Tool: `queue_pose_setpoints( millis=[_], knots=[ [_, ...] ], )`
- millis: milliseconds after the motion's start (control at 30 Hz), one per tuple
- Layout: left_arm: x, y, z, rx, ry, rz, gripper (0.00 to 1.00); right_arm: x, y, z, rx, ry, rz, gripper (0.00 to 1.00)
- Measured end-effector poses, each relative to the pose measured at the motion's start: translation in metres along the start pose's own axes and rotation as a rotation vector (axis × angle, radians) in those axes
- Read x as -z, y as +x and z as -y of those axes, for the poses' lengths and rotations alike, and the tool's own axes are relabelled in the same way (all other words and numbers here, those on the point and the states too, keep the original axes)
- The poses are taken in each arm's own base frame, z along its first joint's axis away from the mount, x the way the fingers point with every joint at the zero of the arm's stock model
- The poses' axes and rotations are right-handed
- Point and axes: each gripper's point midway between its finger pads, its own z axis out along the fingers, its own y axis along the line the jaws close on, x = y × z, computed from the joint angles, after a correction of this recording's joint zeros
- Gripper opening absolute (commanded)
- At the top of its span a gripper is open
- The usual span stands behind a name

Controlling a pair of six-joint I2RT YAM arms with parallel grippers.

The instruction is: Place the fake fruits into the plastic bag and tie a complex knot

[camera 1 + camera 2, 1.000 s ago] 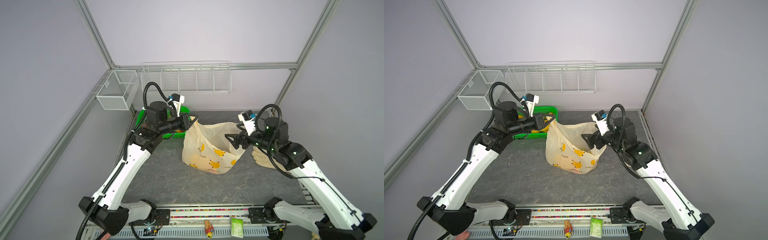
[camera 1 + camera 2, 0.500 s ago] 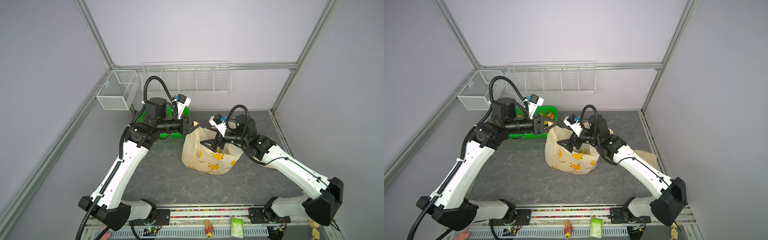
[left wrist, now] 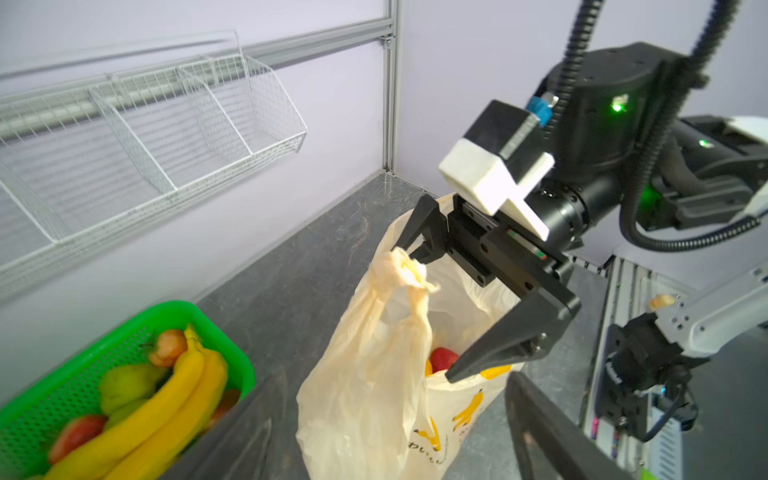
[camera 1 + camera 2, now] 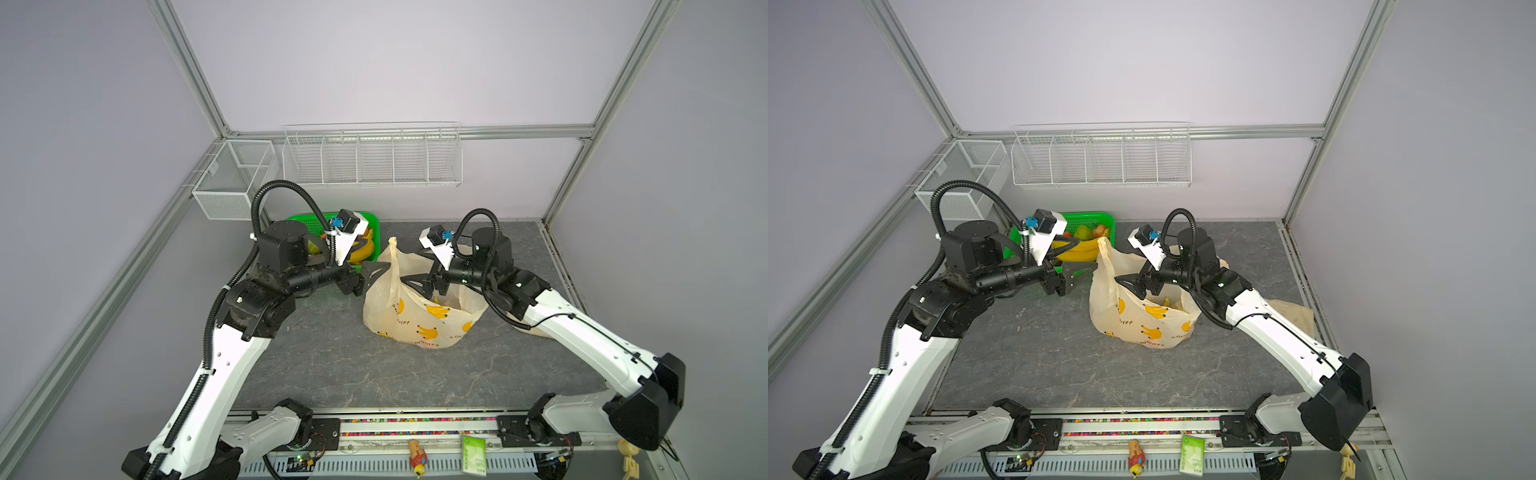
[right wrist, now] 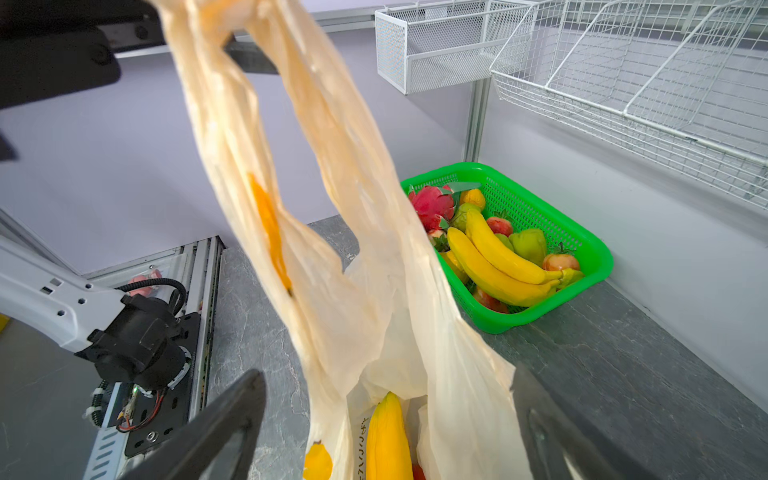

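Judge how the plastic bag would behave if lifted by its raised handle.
Probably floppy: the plastic bag is thin, wrinkled film and its handle is crumpled into a twisted strip. Likely light yet bottom-heavy, since a banana and a red fruit sit low inside. It may sag and swing rather than keep its shape.

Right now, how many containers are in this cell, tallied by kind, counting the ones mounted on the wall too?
plastic bag: 1
green basket: 1
small mesh bin: 1
long divided wire rack: 1
Total: 4
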Motion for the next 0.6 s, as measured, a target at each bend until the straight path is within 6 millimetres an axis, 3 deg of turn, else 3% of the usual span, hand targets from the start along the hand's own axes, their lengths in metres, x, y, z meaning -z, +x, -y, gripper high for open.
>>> queue_pose_setpoints(
  millis=[133,300,500,600],
  knots=[
    [-0.008,-0.004,-0.002,-0.096,0.013,0.018,0.96,-0.006,0.008,0.003,-0.012,-0.005,-0.019,0.94],
    [-0.034,0.001,-0.015,-0.14,0.023,-0.004,0.97,-0.007,0.009,0.004,-0.015,-0.006,-0.023,0.94],
    [-0.052,-0.004,-0.018,-0.182,0.05,0.029,0.83,-0.007,0.009,0.004,-0.016,-0.006,-0.024,0.94],
    [-0.058,-0.01,-0.012,-0.201,0.091,0.058,0.67,-0.007,0.01,0.004,-0.014,-0.005,-0.027,0.95]
  ],
)
